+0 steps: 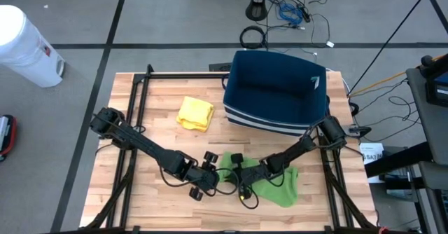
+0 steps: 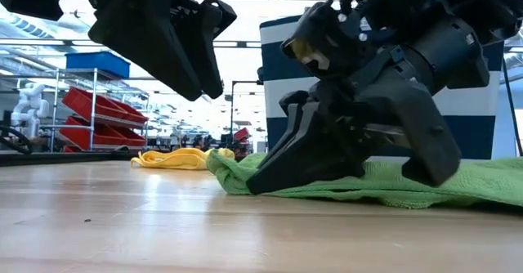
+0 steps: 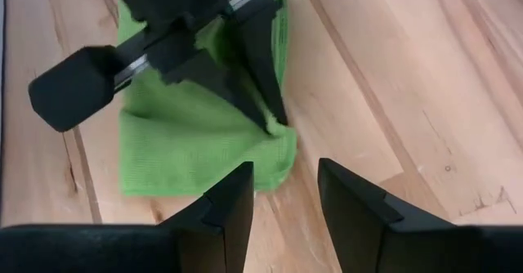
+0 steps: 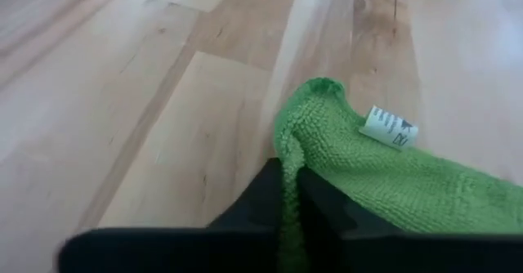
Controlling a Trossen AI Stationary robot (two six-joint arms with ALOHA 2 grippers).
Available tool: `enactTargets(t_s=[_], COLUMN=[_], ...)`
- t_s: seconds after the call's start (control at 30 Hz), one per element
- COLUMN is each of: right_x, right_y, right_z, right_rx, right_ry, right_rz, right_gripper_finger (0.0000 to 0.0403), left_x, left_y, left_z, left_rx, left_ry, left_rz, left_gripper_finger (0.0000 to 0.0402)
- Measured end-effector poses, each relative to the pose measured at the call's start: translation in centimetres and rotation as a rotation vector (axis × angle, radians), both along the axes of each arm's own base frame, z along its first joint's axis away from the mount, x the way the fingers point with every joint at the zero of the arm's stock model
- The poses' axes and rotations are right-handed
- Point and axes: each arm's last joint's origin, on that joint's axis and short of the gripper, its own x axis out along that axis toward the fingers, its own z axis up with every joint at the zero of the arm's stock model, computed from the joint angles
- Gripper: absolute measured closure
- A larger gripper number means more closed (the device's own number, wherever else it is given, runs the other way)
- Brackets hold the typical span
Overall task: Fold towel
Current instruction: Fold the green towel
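Right wrist view shows the right hand [image 4: 288, 195] pinched shut on the green towel's [image 4: 392, 183] left corner, low on the bench [image 4: 163, 101] near its front edge. The left hand [image 3: 282, 195] hovers open just beside that corner. Only a thin fold is caught, so it could slip out on lifting, and the two hands sit close enough to collide.

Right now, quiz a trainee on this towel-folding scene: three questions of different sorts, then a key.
1. True or false: the right gripper is shut on the green towel.
2. Which thing lies nearest the yellow cloth? A) navy bin B) white container C) left gripper
3. Fill in: the left gripper's fingers stand ____, holding nothing, just off the towel's edge.

Key: 1 true; 2 A; 3 open.
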Motion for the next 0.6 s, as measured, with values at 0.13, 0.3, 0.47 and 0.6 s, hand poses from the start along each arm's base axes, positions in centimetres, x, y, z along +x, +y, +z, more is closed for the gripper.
enactTargets(t_s=[0.13, 0.3, 0.47, 0.6], right_x=[-0.2, -1.2, -3.0, -5.3], right_y=[0.5, 2.3, 4.1, 4.8], right_z=[0.1, 2.4, 7.8, 13.2], right_rx=[-0.018, 0.033, 0.029, -0.005], right_ry=[-0.002, -0.017, -0.136, -0.296], right_rz=[0.039, 0.235, 0.397, 0.487], right_gripper_finger=[0.0397, 0.0401, 0.0402, 0.0402], left_x=[0.0, 0.1, 0.2, 0.3], left_y=[0.1, 0.4, 0.7, 0.8], left_z=[0.0, 0.1, 0.1, 0.2], left_rx=[0.039, 0.125, 0.192, 0.215], left_ry=[-0.019, -0.05, -0.073, -0.081], left_rz=[0.02, 0.04, 0.067, 0.078], left_gripper_finger=[0.0257, 0.0257, 0.0257, 0.0257])
